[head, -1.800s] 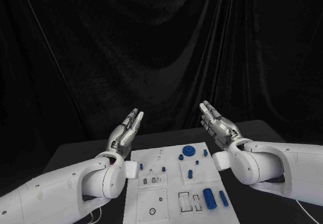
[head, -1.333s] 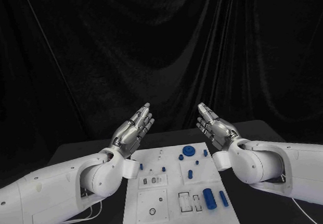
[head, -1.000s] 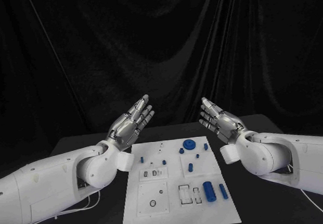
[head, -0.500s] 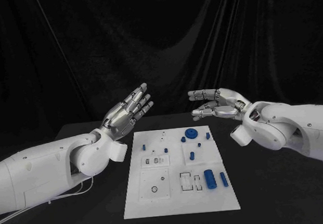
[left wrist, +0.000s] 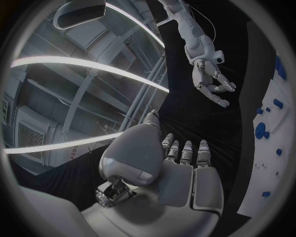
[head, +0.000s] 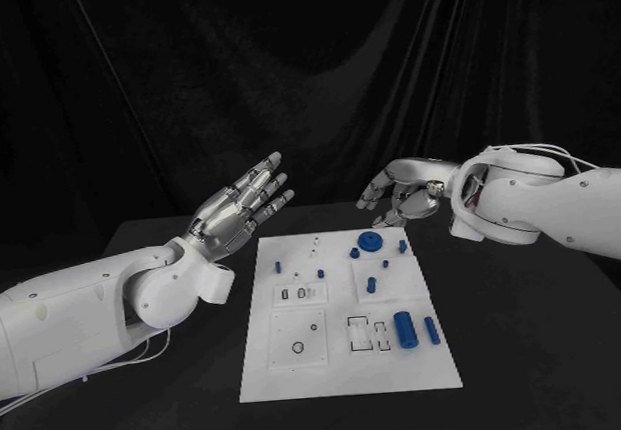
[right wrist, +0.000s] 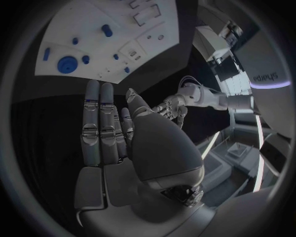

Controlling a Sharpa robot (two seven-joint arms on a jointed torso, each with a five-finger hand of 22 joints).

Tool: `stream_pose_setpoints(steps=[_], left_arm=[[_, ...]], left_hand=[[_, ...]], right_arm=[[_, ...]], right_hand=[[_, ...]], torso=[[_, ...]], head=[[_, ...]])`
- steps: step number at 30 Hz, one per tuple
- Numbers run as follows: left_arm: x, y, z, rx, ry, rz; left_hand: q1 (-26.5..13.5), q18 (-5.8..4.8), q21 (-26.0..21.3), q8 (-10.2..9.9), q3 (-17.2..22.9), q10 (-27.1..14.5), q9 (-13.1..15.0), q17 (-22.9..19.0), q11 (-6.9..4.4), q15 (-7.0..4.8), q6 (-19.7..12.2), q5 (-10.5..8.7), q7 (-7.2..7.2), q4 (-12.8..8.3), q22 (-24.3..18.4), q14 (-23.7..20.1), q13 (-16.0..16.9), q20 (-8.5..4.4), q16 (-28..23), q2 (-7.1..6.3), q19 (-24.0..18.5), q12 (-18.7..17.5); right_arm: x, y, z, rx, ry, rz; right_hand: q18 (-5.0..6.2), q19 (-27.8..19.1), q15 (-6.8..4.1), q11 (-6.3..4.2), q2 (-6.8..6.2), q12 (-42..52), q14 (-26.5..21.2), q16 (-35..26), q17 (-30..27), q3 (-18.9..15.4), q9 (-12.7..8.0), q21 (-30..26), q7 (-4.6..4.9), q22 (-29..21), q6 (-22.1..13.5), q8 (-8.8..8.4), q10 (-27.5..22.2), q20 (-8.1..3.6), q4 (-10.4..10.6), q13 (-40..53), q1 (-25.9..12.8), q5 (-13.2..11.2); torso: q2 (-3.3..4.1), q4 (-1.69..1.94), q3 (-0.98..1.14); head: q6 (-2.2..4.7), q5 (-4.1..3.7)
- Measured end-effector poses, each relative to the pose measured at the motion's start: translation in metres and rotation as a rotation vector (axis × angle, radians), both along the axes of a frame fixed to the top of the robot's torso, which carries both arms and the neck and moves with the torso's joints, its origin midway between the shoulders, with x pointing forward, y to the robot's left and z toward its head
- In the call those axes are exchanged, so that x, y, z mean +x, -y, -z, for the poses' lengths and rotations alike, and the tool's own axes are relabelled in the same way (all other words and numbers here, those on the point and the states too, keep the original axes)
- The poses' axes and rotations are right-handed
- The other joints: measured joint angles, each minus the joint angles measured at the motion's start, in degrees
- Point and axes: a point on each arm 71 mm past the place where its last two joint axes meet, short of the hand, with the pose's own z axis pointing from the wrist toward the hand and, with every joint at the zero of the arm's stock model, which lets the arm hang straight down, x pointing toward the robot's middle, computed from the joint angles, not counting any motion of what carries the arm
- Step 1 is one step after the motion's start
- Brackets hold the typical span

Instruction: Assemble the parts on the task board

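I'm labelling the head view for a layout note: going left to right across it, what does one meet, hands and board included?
Left white arm → left silver hand, fingers spread, holding nothing → white task board with small blue parts → right silver hand, empty → right white arm.

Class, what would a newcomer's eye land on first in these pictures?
Two silver hands raised above the black table: the left hand with fingers spread, the right hand turned palm-down over the far end of the white task board. Small blue parts dot the board's right side.
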Motion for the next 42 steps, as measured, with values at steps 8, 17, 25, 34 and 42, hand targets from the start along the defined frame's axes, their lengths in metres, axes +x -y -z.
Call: stream_pose_setpoints(steps=[8, 17, 25, 34, 42], left_arm=[[-0.004, -0.001, -0.001, -0.004, -0.002, 0.035], [-0.007, -0.002, -0.001, -0.002, -0.003, 0.056], [-0.008, -0.004, -0.001, 0.000, -0.005, 0.066], [-0.009, -0.002, -0.001, 0.002, -0.010, 0.077], [-0.009, -0.001, -0.001, 0.003, -0.013, 0.084]], left_hand=[[0.5, -0.01, 0.0, 0.0, 0.5, 0.0, 0.0, 0.0, 0.39, 0.55, 0.2, 1.00, 0.21, -0.2, 0.0, 0.1, 0.0, 0.56, 0.0, 0.02, 0.2, 0.0], [1.1, -0.01, 0.0, 0.0, 0.9, 0.0, 0.1, 0.0, 0.39, 1.04, 0.4, 2.36, 0.43, -0.3, 0.0, 0.2, 0.0, 1.01, 0.0, -0.08, 0.2, 0.0], [1.4, -0.01, 0.0, 0.2, 1.1, 0.0, 0.1, 0.0, 0.78, 1.23, 0.7, 3.20, 0.73, -0.5, 0.0, 0.0, 0.0, 1.21, 0.0, 0.23, 0.0, 0.0], [1.7, -0.01, 0.0, 0.2, 1.1, 0.0, 0.1, 0.0, 0.79, 1.22, 0.9, 3.54, 0.93, -0.5, 0.0, 0.0, 0.0, 1.21, 0.0, 0.01, 0.0, 0.0], [1.7, -0.01, 0.0, 0.2, 1.4, 0.0, 0.1, 0.0, 0.79, 1.43, 1.0, 3.75, 0.80, -0.5, 0.0, 0.2, 0.0, 1.21, 0.0, 0.01, 0.0, 0.0]], right_arm=[[0.008, -0.015, 0.000, -0.208, 0.169, -0.077], [0.015, -0.016, 0.011, -0.288, 0.225, -0.094], [0.021, -0.012, 0.031, -0.313, 0.227, -0.083], [0.025, -0.011, 0.048, -0.317, 0.227, -0.078], [0.027, -0.009, 0.061, -0.321, 0.218, -0.076]], right_hand=[[0.01, 1.1, -1.85, -1.51, -1.00, -6.3, 2.6, 6.7, 6.9, 4.9, 0.0, 8.0, -1.12, 6.4, 1.5, -1.97, 3.9, -2.27, -2.8, 0.0, 0.9, 1.3], [-0.01, 0.5, -2.04, -1.41, -2.25, -8.7, 2.8, 12.2, 11.5, 7.0, 0.0, 12.1, -0.54, 10.5, 1.6, -3.26, 5.3, -2.27, -1.9, 0.0, -2.0, -0.3], [-0.01, 0.4, -2.26, -1.31, -3.05, -8.7, 3.0, 15.0, 13.8, 7.1, 0.3, 13.8, 0.58, 12.4, 1.8, -3.54, 7.1, -2.35, -0.4, 0.2, -4.6, -3.0], [0.00, 0.4, -2.26, -1.39, -3.37, -8.7, 3.0, 16.2, 14.8, 6.9, 0.4, 14.4, 0.94, 13.3, 2.1, -3.53, 7.3, -2.35, 0.2, 0.3, -5.4, -3.9], [-0.01, 0.4, -2.26, -1.47, -3.37, -9.4, 3.0, 17.6, 15.8, 7.3, 0.5, 15.4, 1.50, 14.4, 2.0, -3.97, 7.2, -2.34, 0.3, 0.3, -5.4, -1.8]], torso=[[1.11, 1.04, -0.18], [2.54, 1.78, -0.37], [3.88, 2.49, -0.53], [4.77, 3.11, -0.65], [5.15, 3.66, -0.66]], head=[[-1.00, -0.70], [-1.13, -0.97], [-0.56, -1.24], [-0.20, -1.99], [-0.14, -2.52]])
